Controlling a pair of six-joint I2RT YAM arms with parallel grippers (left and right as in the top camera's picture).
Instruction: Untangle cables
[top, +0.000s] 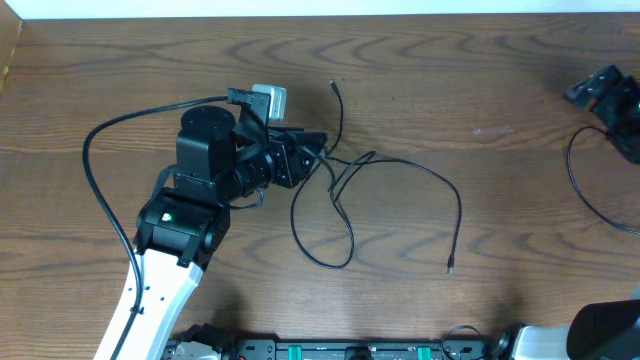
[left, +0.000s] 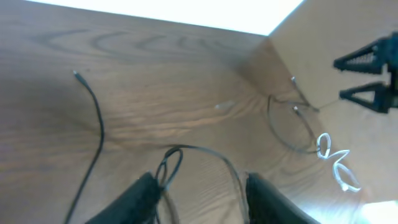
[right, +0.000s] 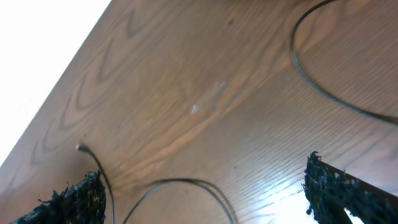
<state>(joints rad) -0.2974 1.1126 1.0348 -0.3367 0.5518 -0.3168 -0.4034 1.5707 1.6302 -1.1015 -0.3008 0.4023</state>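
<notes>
Brown wood-grain tabletop (top: 480, 60) fills all three views. At its left side a thick black cable (top: 90, 170) fixed to the robot arches out in a wide bow beside the white-and-black left arm (top: 160, 270), which reaches in from the lower left edge and points rightwards. The left hand (left: 200, 179) is released: in its wrist view the two dark fingers (left: 146, 199) stand apart, well above the wood, and a small loop of cord lies between them, just beside the finger at the left of that picture, without being pinched. The task's thin black flexible cords (top: 440, 180) lie on the tabletop below this hand and spread to its right. One strand runs up to a small plug end (top: 333, 86) near the far side. Others cross in a loose tangle below the fingertips, a long oval loop (top: 330, 262) hangs towards the near edge, and a wide arc sweeps right and down to a second plug end (top: 450, 268). Well apart, at the far right, the right hand (left: 339, 78) is released too, its black fingers spread wide with nothing between them. Near it lie a thin dark cord curled in a ring (left: 292, 127) and, just beside that, a short white cord (left: 336, 163) in small loops. A thin black cord on the tabletop curves along the right edge.
</notes>
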